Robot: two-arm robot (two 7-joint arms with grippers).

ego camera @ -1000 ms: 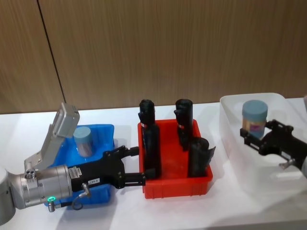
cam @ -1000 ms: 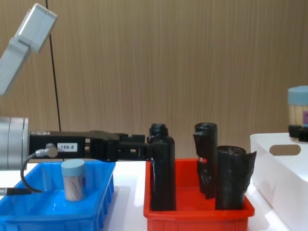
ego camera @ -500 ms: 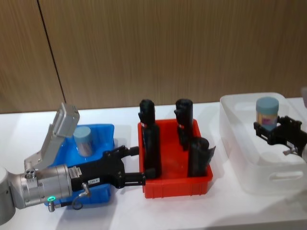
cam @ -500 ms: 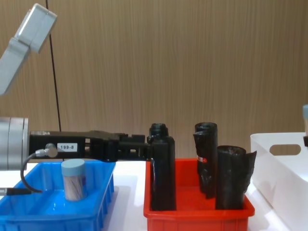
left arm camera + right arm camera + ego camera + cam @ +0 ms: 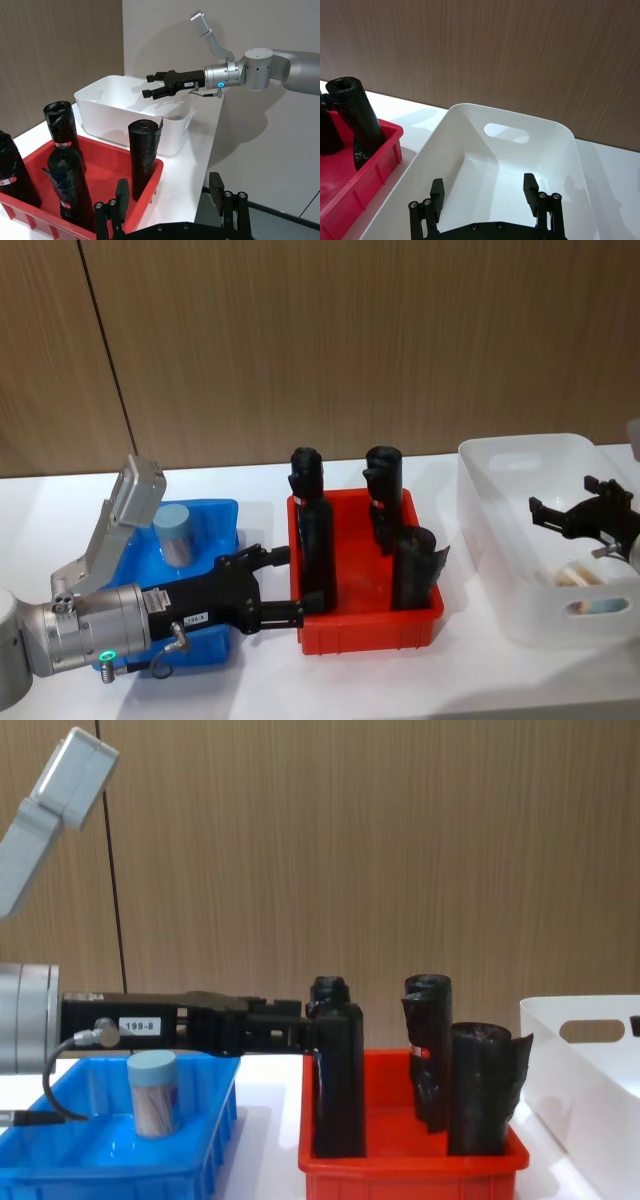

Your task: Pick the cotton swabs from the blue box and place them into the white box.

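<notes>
One cotton-swab jar [image 5: 175, 533] stands upright toward the far side of the blue box [image 5: 218, 512], at the counter's left end. A second jar [image 5: 572, 574] lies on its side in the white box [image 5: 480, 530] at the right end.

The likeliest trouble comes from the left gripper [image 5: 292, 587], which hovers low at the near-left corner of the red bin [image 5: 370, 630]. Turning for the jar, it could clip that bin or its black rolls [image 5: 313, 540], or tip the jar over. Its jaws stand fully open and empty. The right gripper [image 5: 560, 495] hangs over the white box, jaws wide, holding nothing.
</notes>
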